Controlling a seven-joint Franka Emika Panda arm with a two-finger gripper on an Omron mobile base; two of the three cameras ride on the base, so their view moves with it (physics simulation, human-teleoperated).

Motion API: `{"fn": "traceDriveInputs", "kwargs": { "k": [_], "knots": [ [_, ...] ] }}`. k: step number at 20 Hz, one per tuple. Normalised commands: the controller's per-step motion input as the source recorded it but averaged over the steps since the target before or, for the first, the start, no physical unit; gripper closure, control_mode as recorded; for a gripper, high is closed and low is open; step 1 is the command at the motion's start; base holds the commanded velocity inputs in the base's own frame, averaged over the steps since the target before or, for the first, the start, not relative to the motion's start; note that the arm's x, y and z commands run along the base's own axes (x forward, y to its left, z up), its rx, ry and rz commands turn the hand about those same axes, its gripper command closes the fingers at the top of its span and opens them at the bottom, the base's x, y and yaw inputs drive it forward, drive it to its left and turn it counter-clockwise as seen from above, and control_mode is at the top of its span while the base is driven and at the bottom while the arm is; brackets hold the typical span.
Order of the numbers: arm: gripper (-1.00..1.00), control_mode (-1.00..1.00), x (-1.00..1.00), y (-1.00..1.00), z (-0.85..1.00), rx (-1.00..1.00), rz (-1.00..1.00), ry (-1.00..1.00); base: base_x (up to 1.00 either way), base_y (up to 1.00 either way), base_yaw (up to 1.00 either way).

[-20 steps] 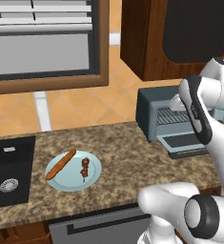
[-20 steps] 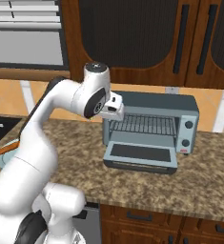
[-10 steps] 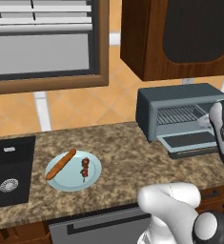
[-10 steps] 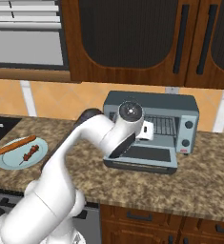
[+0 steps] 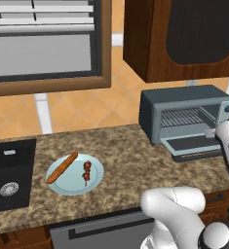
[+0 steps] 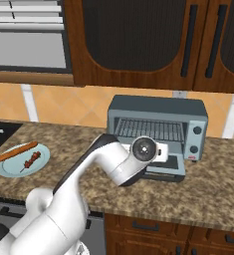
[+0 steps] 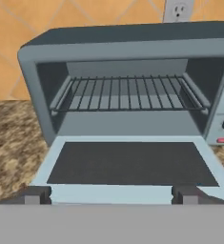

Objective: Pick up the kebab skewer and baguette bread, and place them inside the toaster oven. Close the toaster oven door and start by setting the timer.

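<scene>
The kebab skewer (image 5: 86,173) and the baguette bread (image 5: 62,168) lie side by side on a pale blue plate (image 5: 95,182) on the counter, left of the toaster oven (image 5: 186,115). They show again in the right base view: the skewer (image 6: 31,159) and the bread (image 6: 16,151). The toaster oven door (image 7: 130,164) hangs down flat and open, and the wire rack (image 7: 127,93) inside is bare. My gripper (image 7: 111,195) hovers just in front of the door's front edge, facing into the oven. It is open, with nothing between its fingertips (image 7: 37,194).
A black sink (image 5: 9,175) is set into the granite counter left of the plate. The oven's knobs (image 6: 196,139) are on its right side. Dark wood cabinets (image 6: 138,45) hang above, and a wall outlet (image 7: 176,9) sits behind the oven.
The arm has swung down and to the right, from high in front of the oven to low at the door's edge. The plate now shows in the right base view.
</scene>
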Motion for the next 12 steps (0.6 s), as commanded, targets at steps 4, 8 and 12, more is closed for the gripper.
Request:
{"fn": "traceDriveInputs", "kwargs": {
  "k": [4, 8, 12],
  "knots": [
    [-1.00, -1.00, 0.46, 0.00, 0.00, 0.00, -0.03, -0.11, 0.00, 0.00, 0.00],
    [-1.00, -1.00, 0.32, 0.00, 0.00, 0.00, -0.03, -0.17, 0.00, 0.00, 0.00],
    [-1.00, -1.00, 0.22, -0.01, 0.00, 0.00, 0.00, -0.05, 0.00, 0.00, 0.00]
  ]
}}
